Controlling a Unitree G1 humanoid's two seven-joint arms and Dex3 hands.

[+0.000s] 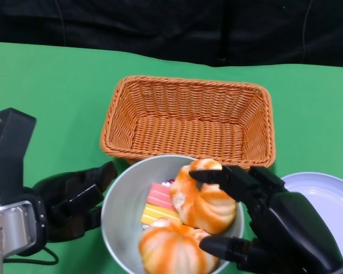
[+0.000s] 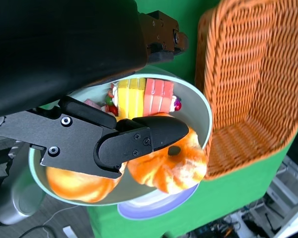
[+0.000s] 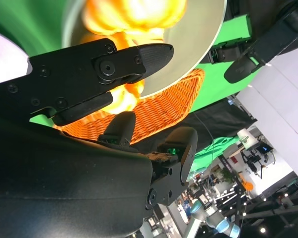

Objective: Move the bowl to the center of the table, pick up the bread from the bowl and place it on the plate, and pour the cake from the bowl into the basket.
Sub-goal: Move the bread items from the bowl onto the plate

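Your right hand point(image 1: 257, 222) is open around one bread roll point(image 1: 206, 200) in the bowl point(image 1: 117, 214), a finger over its top and another below it. A second roll point(image 1: 174, 248) sits nearer you in the bowl, with the striped cake point(image 1: 157, 205) to their left. Your left hand point(image 1: 74, 200) holds nothing, fingers spread just beside the bowl's left rim. The basket point(image 1: 188, 117) stands just beyond the bowl; the plate point(image 1: 326, 197) lies at the right.
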